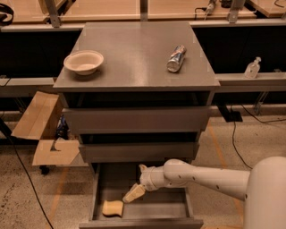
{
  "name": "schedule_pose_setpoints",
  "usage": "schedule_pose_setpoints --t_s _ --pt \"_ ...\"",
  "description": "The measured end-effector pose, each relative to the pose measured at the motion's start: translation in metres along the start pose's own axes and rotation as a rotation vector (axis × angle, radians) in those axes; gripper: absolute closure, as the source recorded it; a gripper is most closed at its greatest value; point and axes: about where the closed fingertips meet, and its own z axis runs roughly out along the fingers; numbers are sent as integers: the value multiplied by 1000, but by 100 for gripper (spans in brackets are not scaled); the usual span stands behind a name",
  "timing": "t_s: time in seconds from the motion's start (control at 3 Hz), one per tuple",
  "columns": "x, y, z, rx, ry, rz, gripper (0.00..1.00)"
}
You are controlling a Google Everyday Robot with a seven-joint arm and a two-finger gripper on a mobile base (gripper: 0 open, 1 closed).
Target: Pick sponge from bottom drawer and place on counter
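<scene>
Nearest the camera, the bottom drawer (140, 222) stands pulled out, its flat grey front at the lower edge of the view. The sponge (112, 208) lies on the drawer floor toward the front left, pale yellow and flat. Just above and to the right of it hangs the gripper (134, 184), inside the drawer. Its jaws are spread: one wedge-shaped finger (133, 193) slants down to the left, its tip just beside the sponge, and the other shows as a small stub higher up. It has hold of nothing. The white arm (201, 175) reaches in from the right. Above the open drawer, the two wider drawers (136, 120) are pushed in. The counter (134, 40) carries a pale bowl (84, 61) near its left edge and a can (177, 58) lying on its side to the right, well apart. An opened cardboard box (42, 127) sits on the floor left of the cabinet. Beyond, wooden tabletops (111, 9) run across the back, and a small clear bottle (253, 68) stands on a ledge at the right.
</scene>
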Motion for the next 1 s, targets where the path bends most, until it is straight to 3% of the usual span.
schedule_pose_setpoints --t_s 0.33,0.67,1.0 --pt "9 -12 51 -10 -38 1 0" --pt "6 -19 81 -25 -69 -4 0" --pt "9 -25 119 -65 -77 52 0"
